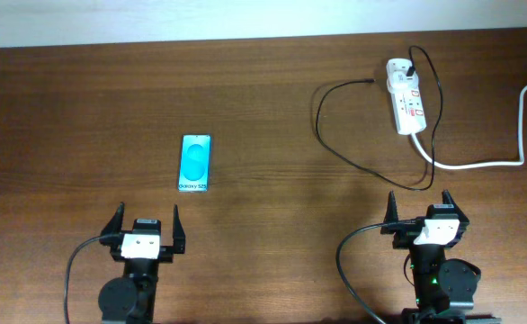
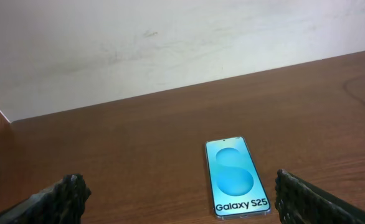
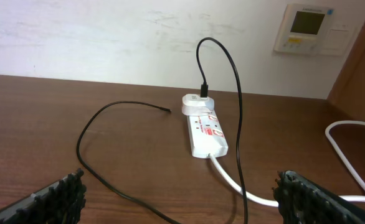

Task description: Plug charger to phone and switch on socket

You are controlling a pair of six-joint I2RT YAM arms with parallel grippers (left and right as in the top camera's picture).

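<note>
Black charger (image 1: 317, 115), by the look of it seated at its plug (image 3: 202, 92) end in a white adapter (image 3: 195, 104) on the far end of the socket (image 1: 407, 106), at 2 o'clock on the wood surface (image 1: 272, 225). Judged the only part of the job in place.

Free tip (image 1: 372, 81) bare at 1 o'clock, just left of the socket, resting on wood alone. Phone (image 1: 196, 163) flat and screen-up at 9 o'clock, lit cyan, long axis 12 to 6, well apart from tip and cable, with nothing joined to it.

Left to do, on this reading: pick up the tip, bring tip and phone together, seat it in the port, then press a switch.

Left end effector (image 1: 147, 212) at 7 o'clock, fingers spread wide, holding nothing, phone just ahead toward 12. Right end effector (image 1: 419, 198) at 5 o'clock, likewise spread and empty, near loop of cable just ahead, socket beyond toward 12.

Hard to make out:
- Red switches (image 3: 208, 129) too small to read as on or off.
- Phone's port out of sight in every view, port edge unknown.
- Depth of plug seating unclear.
- Thick white cord (image 1: 502, 162) cut off at the right edge, 3 o'clock, far end unseen.
- Finger bases cropped at the bottom of both wrist views.
- Wall panel (image 3: 304, 28) beyond the surface, display unreadable.
</note>
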